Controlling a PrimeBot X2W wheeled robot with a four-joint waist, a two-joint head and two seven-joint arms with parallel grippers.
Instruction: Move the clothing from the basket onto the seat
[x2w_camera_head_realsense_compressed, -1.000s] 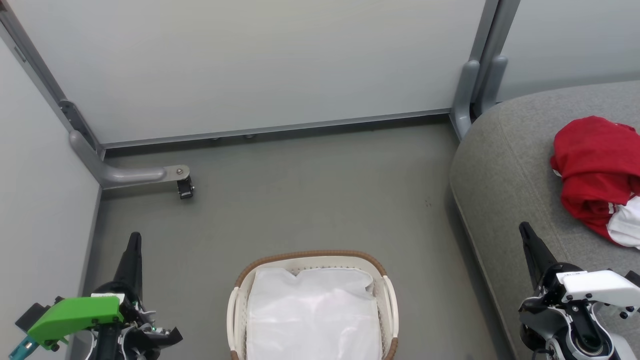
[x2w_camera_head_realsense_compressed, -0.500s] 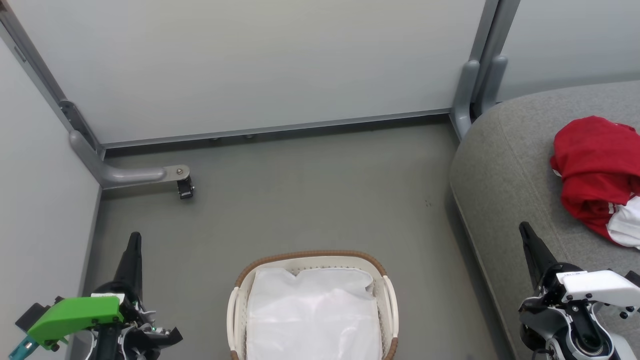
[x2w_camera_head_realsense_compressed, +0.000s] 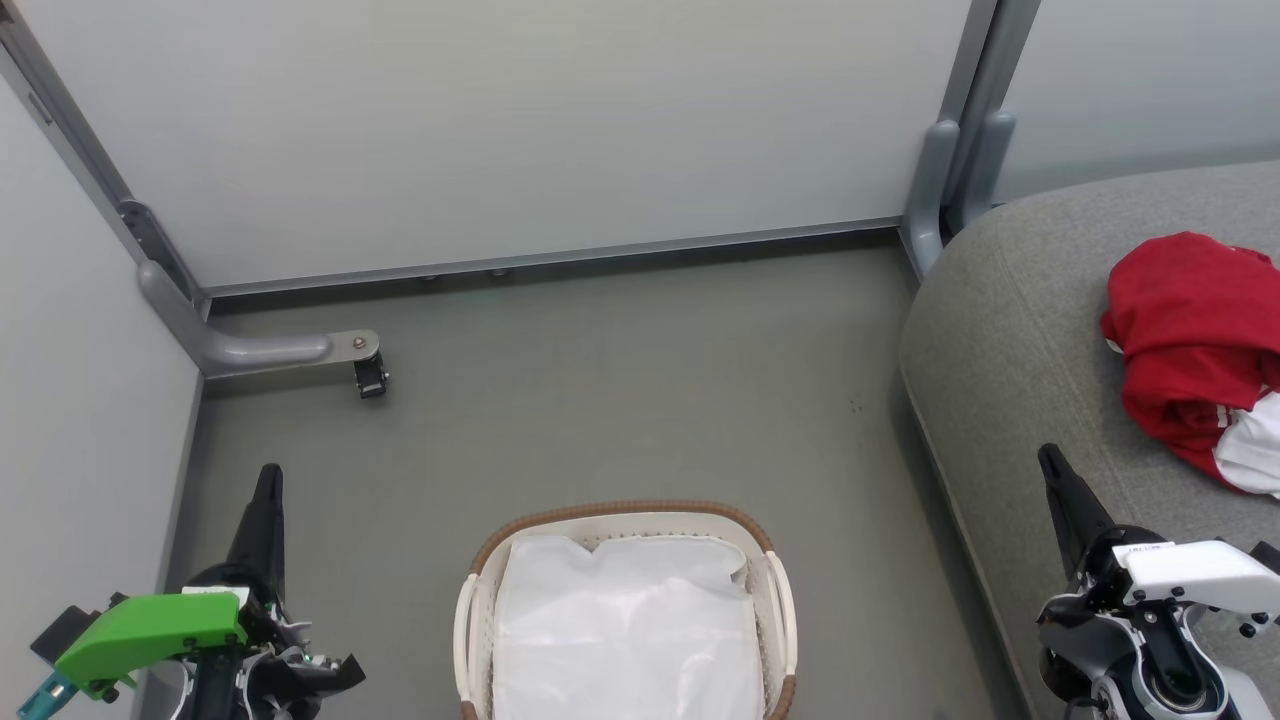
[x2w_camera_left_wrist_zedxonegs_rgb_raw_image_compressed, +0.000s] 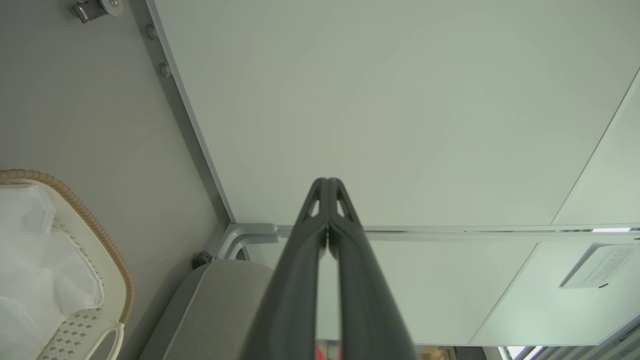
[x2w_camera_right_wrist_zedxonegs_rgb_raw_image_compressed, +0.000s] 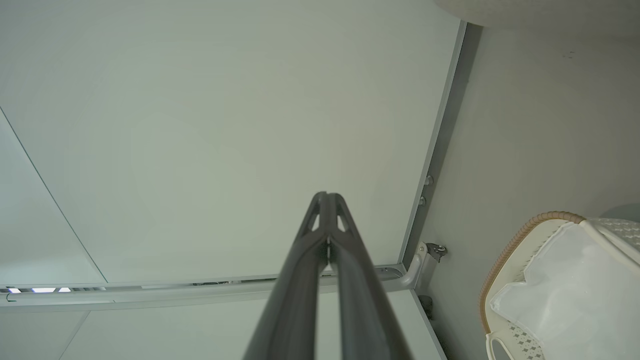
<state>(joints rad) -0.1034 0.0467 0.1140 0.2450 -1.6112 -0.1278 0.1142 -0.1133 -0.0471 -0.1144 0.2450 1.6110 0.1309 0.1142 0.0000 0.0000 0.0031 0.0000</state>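
The red clothing (x2w_camera_head_realsense_compressed: 1190, 340) with white patches lies bunched on the grey seat (x2w_camera_head_realsense_compressed: 1010, 340) at the right edge of the head view. On the floor at the bottom centre stands the basket (x2w_camera_head_realsense_compressed: 625, 513), holding just a plain white liner sheet (x2w_camera_head_realsense_compressed: 625, 625). My left gripper (x2w_camera_head_realsense_compressed: 268, 473) is shut and empty at the lower left, well left of the basket. Shut and empty too, my right gripper (x2w_camera_head_realsense_compressed: 1048, 453) hangs over the seat's front edge at the lower right. The left wrist view shows the shut fingertips (x2w_camera_left_wrist_zedxonegs_rgb_raw_image_compressed: 327, 181), the basket (x2w_camera_left_wrist_zedxonegs_rgb_raw_image_compressed: 95, 225) and the seat (x2w_camera_left_wrist_zedxonegs_rgb_raw_image_compressed: 220, 305); the right wrist view shows shut fingertips (x2w_camera_right_wrist_zedxonegs_rgb_raw_image_compressed: 326, 194) and the basket (x2w_camera_right_wrist_zedxonegs_rgb_raw_image_compressed: 515, 240).
Pale partition panels (x2w_camera_head_realsense_compressed: 500, 130) close off the back and left. A grey metal foot with a small black caster (x2w_camera_head_realsense_compressed: 370, 375) juts onto the grey floor (x2w_camera_head_realsense_compressed: 620, 380) at the left. Another post foot (x2w_camera_head_realsense_compressed: 930, 190) stands by the seat's far corner.
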